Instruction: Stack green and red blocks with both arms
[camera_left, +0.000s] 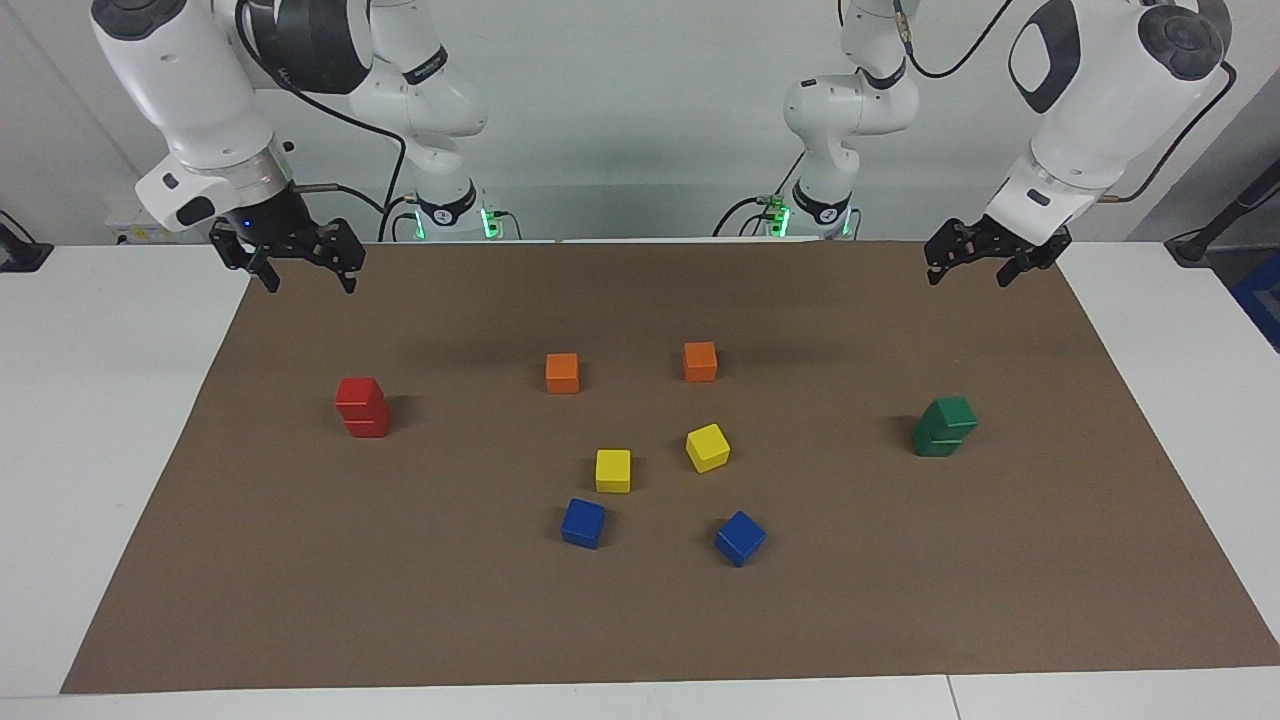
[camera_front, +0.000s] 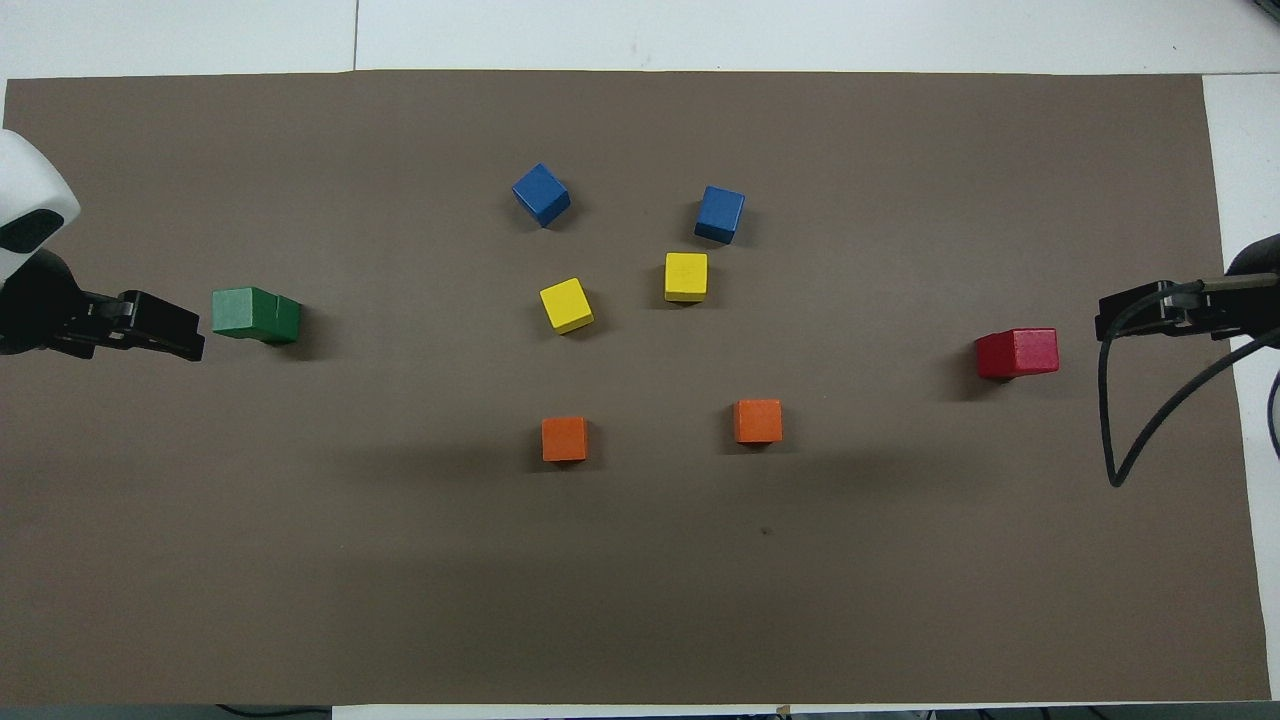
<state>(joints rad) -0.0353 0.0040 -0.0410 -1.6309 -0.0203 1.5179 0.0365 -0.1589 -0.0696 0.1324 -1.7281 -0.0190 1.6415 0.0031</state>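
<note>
Two finished two-block stacks, one red and one green, were seen on a brown surface (camera_left: 640, 620) with both arms drawn back.

The red stack (camera_left: 362, 407) was placed toward the right arm's end, the green stack (camera_left: 944, 426) toward the left arm's end, its upper block turned slightly askew. The right end effector (camera_left: 304, 272) was held released and empty above the surface's right end, and the left end effector (camera_left: 975, 268) was likewise held spread and empty. The stacking was judged complete, so little more than waiting was called for. Two orange blocks (camera_left: 562, 372), two yellow blocks (camera_left: 613, 470) and two blue blocks (camera_left: 583, 523) were scattered mid-surface, well apart from both stacks, and nothing was obstructed.
</note>
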